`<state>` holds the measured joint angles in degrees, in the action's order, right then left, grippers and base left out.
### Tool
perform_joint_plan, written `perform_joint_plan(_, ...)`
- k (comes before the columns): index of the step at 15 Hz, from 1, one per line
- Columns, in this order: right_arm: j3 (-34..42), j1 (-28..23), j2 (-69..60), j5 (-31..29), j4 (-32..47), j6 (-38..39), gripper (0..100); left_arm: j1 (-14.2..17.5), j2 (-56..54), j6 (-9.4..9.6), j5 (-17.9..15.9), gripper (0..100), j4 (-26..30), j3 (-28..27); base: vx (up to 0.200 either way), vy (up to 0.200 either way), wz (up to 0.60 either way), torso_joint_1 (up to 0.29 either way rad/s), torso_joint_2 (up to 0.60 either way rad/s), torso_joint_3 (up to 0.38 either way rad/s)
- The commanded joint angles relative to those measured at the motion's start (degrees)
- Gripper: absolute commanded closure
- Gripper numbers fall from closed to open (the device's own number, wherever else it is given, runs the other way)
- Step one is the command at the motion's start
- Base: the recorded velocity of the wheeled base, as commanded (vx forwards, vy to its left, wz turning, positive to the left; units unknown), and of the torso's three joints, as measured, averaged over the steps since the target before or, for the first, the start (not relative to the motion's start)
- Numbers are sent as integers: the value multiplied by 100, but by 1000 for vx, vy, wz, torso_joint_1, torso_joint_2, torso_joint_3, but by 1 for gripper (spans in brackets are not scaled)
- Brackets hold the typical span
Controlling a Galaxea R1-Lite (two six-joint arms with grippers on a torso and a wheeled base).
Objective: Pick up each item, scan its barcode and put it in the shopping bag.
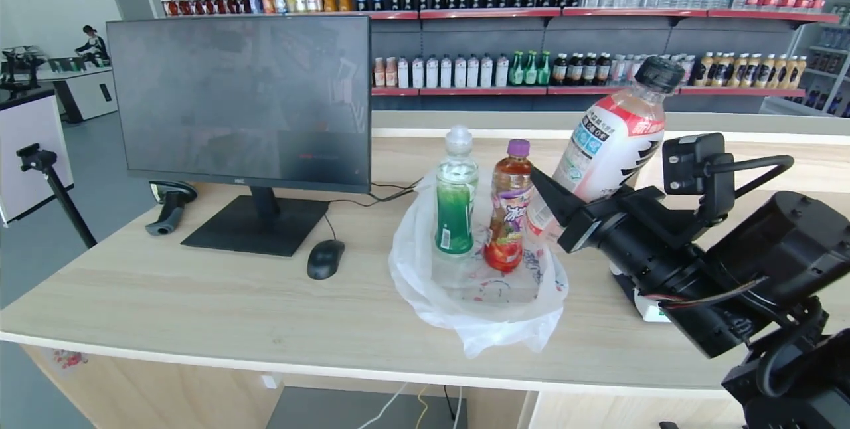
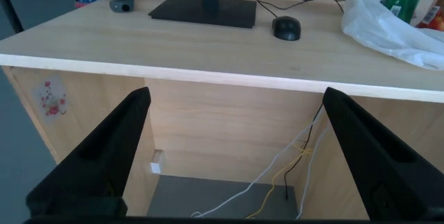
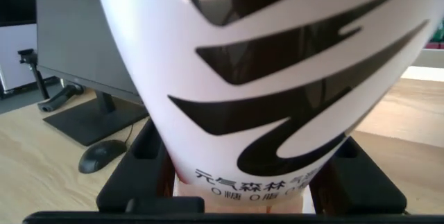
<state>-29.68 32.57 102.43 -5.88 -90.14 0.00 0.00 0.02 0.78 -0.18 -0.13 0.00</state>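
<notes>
Your right gripper (image 1: pixel 561 213) grasps the tilted white plastic bottle with black cap (image 1: pixel 611 140) near its base, above the translucent shopping bag (image 1: pixel 465 313) — so low a grip may let it tip onto the green-labelled clear bottle (image 1: pixel 455 203) and purple-capped red bottle (image 1: pixel 508 216) standing inside; your left gripper (image 2: pixel 234 99) is held open in front of the counter (image 2: pixel 208 50).

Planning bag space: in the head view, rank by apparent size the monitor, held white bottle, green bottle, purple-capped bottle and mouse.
1. monitor
2. white bottle, perhaps enlarged by nearness
3. green bottle and purple-capped bottle, about alike
4. mouse
</notes>
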Motion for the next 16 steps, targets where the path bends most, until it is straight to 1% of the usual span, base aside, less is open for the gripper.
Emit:
perform_joint_plan(1, 68, 21, -30, -1, 14, 9, 100, 0, -2, 1, 1, 0, -4, 0, 0, 0, 0, 0, 0, 0)
perform_joint_plan(4, 68, 30, 23, -1, 14, 9, 100, 0, -2, 1, 1, 0, 5, 0, 0, 0, 0, 0, 0, 0)
perform_joint_plan(6, 24, 21, 278, -1, 14, 9, 100, 0, -2, 1, 1, 0, 5, 0, 0, 0, 0, 0, 0, 0)
perform_joint_plan(8, -248, 56, 805, -1, 14, 0, 100, -9, -2, 1, 1, 0, 13, 0, 0, 0, 0, 0, 0, 0)
perform_joint_plan(10, -451, 197, 1113, -1, 14, 9, 100, 0, -2, -16, 1, 0, 13, 0, 0, 0, 0, 0, 0, 0)
perform_joint_plan(12, -618, 188, 1368, 8, 14, 79, 100, 0, -2, -25, 1, 0, -22, 0, 0, 0, 0, 0, 0, 0)
perform_joint_plan(13, -626, 118, 1447, 8, 14, 88, 100, 0, -2, -25, 1, 0, -22, 0, 0, 0, 0, 0, 0, 0)
perform_joint_plan(16, -661, 144, 1605, 16, 14, 88, 100, 0, -2, -16, 9, 0, -31, 0, 0, 0, 0, 0, 0, 0)
